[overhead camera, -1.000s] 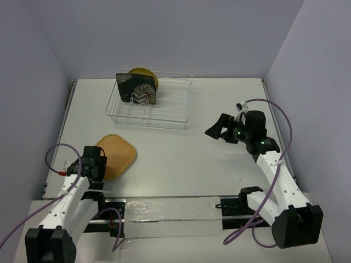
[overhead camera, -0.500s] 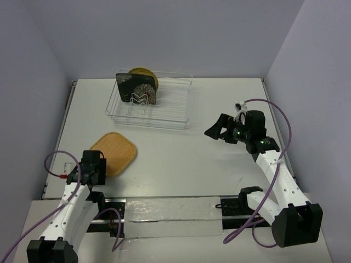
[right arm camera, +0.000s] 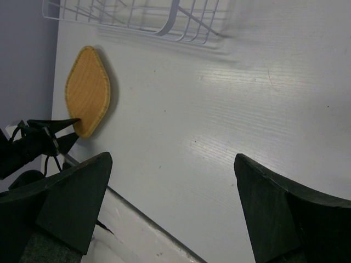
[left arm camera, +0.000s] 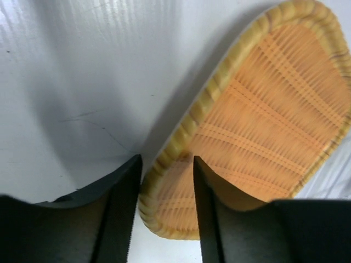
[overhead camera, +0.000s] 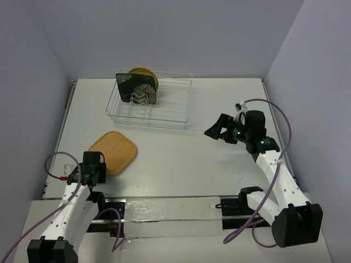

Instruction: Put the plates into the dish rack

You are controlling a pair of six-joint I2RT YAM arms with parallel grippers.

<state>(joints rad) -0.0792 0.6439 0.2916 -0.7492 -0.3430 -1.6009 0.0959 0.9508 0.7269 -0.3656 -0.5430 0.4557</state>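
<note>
Bamboo plate (overhead camera: 112, 153) lies flat on the table (overhead camera: 181, 159), well apart from the dish rack (overhead camera: 176, 112) (the other two plates (overhead camera: 137, 90) already stand there). The left gripper (left arm camera: 164, 164) has narrowed around its near rim; whether it pinches yet I cannot tell. The right gripper (right arm camera: 173, 164) gapes empty. By my judgement the last pickup is starting.

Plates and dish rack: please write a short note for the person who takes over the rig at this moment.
Left pincer: straddles the near corner of the bamboo plate, which lies on the table; firm grip not certain.
Right pincer: open, empty, hovering over the table's right side.
Done: black plate and yellow plate stand in the dish rack, at its left end.
To do: lift the bamboo plate into the rack.
</note>
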